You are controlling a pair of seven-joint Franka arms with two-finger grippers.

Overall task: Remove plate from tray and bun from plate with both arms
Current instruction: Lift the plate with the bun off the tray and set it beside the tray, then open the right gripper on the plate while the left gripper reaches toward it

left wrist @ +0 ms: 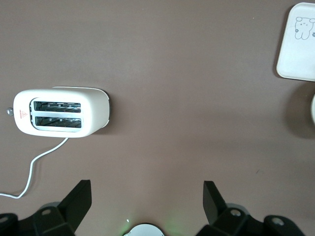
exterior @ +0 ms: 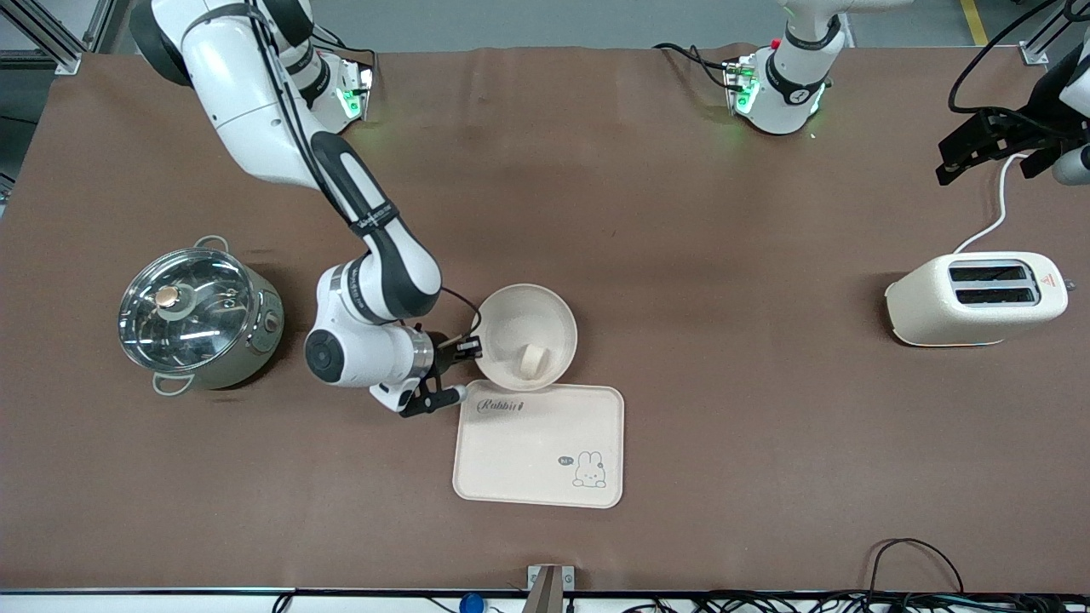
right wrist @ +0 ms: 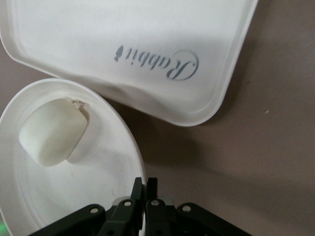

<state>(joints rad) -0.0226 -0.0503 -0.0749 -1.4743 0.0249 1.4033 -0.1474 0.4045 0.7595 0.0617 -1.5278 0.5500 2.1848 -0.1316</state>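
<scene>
The round cream-white plate (exterior: 511, 319) is held tilted at the middle of the table, its lower rim over the edge of the rabbit tray that is farther from the front camera. The pale bun (exterior: 534, 359) lies inside the plate, low against its wall. My right gripper (exterior: 471, 347) is shut on the plate's rim on the pot's side. The right wrist view shows the gripper (right wrist: 145, 183) pinching the rim, the plate (right wrist: 106, 184) and the bun (right wrist: 53, 136). My left gripper (exterior: 971, 153) waits high over the left arm's end of the table, above the toaster, open and empty (left wrist: 147, 196).
A cream rabbit tray (exterior: 540, 444) lies nearer to the front camera than the plate. It also shows in both wrist views (right wrist: 147, 39) (left wrist: 298, 44). A steel pot with a glass lid (exterior: 197, 317) stands toward the right arm's end. A white toaster (exterior: 977, 298) (left wrist: 61, 113) stands toward the left arm's end.
</scene>
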